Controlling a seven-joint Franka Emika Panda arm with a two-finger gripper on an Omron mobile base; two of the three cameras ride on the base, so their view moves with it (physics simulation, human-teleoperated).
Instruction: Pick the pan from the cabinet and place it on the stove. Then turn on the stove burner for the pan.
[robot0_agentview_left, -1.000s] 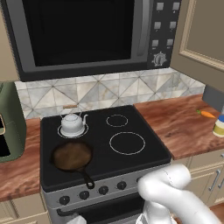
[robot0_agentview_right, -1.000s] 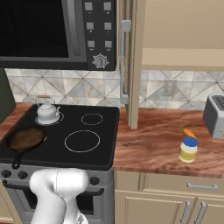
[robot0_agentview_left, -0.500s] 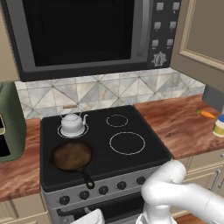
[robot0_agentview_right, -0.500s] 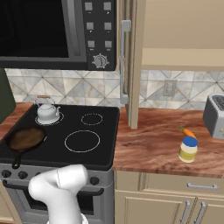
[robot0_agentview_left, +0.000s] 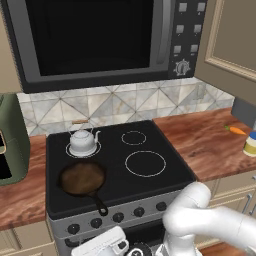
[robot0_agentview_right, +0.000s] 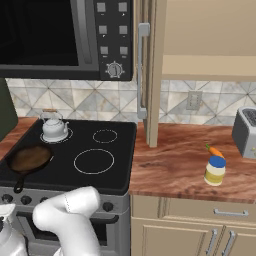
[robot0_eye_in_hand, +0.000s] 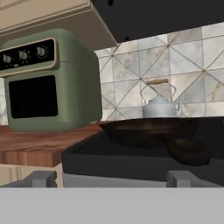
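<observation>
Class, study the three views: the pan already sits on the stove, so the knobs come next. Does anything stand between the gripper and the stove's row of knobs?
Nothing visible does. The gripper hangs low in front of the stove, just below its knobs. The pan and kettle sit up on the cooktop, out of that path.

No words, brands or numbers can be read anywhere. The microwave (robot0_agentview_left: 100, 40) has a column of blank grey buttons and a dial with fine tick marks at 3 o'clock of its door, none legible. The green oven (robot0_eye_in_hand: 48, 81) carries three unmarked knobs. The yellow jar (robot0_agentview_right: 215, 171) on the surface shows no readable label, and the stove (robot0_agentview_left: 115, 165) knobs bear no marks.
</observation>
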